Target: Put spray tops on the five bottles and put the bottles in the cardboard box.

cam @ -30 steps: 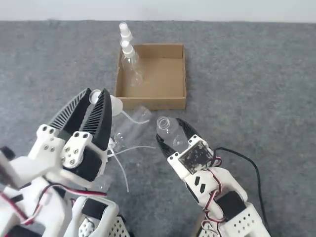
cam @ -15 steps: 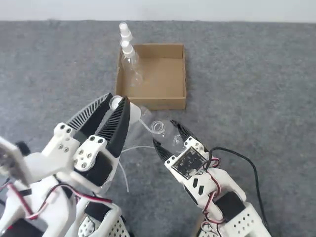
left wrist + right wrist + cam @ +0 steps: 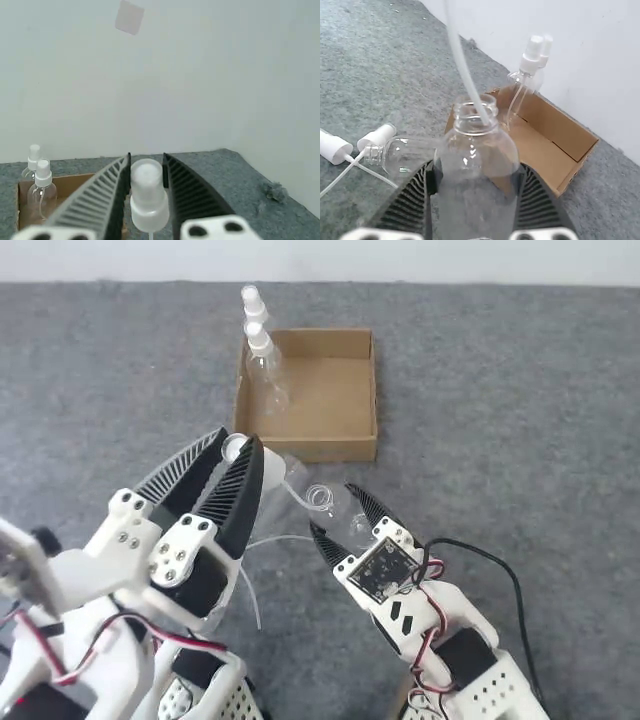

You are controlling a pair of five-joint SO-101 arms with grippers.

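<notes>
The left hand (image 3: 238, 438) is clenched on a white spray top (image 3: 146, 192), its ribbed fingers pressing either side of the cap. The top's thin dip tube (image 3: 462, 70) hangs down and curves into the open neck of a clear bottle (image 3: 475, 155). The right hand (image 3: 333, 508) grasps that bottle upright around its rounded body, just in front of the cardboard box (image 3: 355, 445). The cap sits above and off to one side of the neck, not yet seated. Two capped bottles (image 3: 266, 370) stand in a far corner of the box, and another bottle (image 3: 402, 150) lies on its side on the grey table (image 3: 500, 390) with loose spray tops (image 3: 332, 147) beside it. The held bottle looks like thin, empty plastic, so it is probably very light and smooth. It may turn or slide in the jaws when the cap is pressed or twisted on, and a hard squeeze would likely dent it. The widest part of the body, below the shoulder, seems the soundest place to hold it (the neck has to stay free for the cap). The tube looks limp and springy and can't be steered by itself. The rigid top is best held at the collar, straight over the neck.
</notes>
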